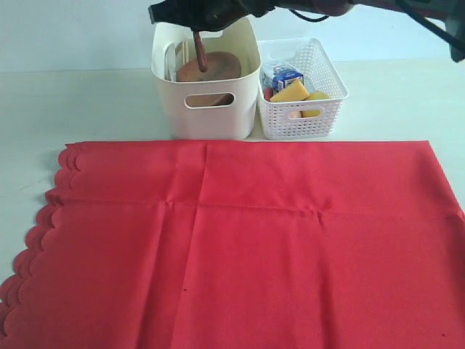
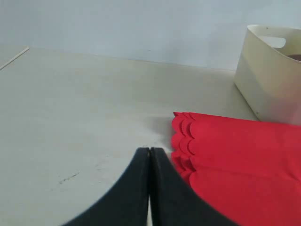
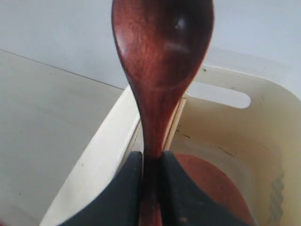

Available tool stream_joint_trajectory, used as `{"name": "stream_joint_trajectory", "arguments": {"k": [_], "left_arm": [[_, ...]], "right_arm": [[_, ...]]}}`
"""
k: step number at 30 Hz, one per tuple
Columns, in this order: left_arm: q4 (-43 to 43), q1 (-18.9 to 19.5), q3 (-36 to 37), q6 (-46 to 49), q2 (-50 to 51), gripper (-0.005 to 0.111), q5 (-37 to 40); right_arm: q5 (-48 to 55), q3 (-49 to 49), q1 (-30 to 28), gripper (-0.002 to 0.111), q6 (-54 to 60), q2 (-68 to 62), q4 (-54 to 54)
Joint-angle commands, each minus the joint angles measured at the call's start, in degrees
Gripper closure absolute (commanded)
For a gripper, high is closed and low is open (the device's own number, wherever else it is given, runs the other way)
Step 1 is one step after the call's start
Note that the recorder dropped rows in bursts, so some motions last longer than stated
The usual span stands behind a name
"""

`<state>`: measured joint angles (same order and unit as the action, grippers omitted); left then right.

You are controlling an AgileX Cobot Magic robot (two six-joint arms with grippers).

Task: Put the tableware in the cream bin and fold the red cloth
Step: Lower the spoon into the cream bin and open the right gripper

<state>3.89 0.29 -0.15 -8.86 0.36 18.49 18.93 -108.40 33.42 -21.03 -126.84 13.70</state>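
Above the cream bin (image 1: 207, 116) at the worktop's far edge, the right gripper (image 3: 151, 159) pinches a dark wooden spoon (image 3: 160, 70) by its handle, bowl down, over the round brown plate (image 1: 218, 69) already inside. The red cloth (image 1: 254, 247) lies flat across the near edge, and the folding is not yet begun. The left gripper (image 2: 149, 153) is closed and empty near the cloth's scalloped edge. The worktop (image 1: 94, 102) is pale, the wall plain.

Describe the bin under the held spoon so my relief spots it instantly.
Beyond the far edge of the red cloth two containers stand side by side. The cream bin is the left one in the exterior view, below the right gripper holding the dark wooden spoon. It is taller and smooth-walled with an oval handle cut-out; the white basket beside it is lower and perforated.
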Motion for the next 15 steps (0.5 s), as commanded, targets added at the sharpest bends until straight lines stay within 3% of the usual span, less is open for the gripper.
{"name": "stream_joint_trajectory", "arguments": {"k": [1, 6, 15], "left_arm": [[0.0, -0.4, 0.1, -0.1, -0.4, 0.106, -0.2], [0.0, -0.4, 0.1, -0.1, -0.4, 0.106, -0.2], [0.0, -0.4, 0.1, -0.1, -0.4, 0.106, -0.2]], "right_arm": [[-1.1, 0.0, -0.2, 0.089, 0.3, -2.0, 0.9], [6.7, 0.0, -0.2, 0.076, 0.1, -2.9, 0.6], [25.3, 0.0, -0.2, 0.076, 1.2, 6.2, 1.8]]}}
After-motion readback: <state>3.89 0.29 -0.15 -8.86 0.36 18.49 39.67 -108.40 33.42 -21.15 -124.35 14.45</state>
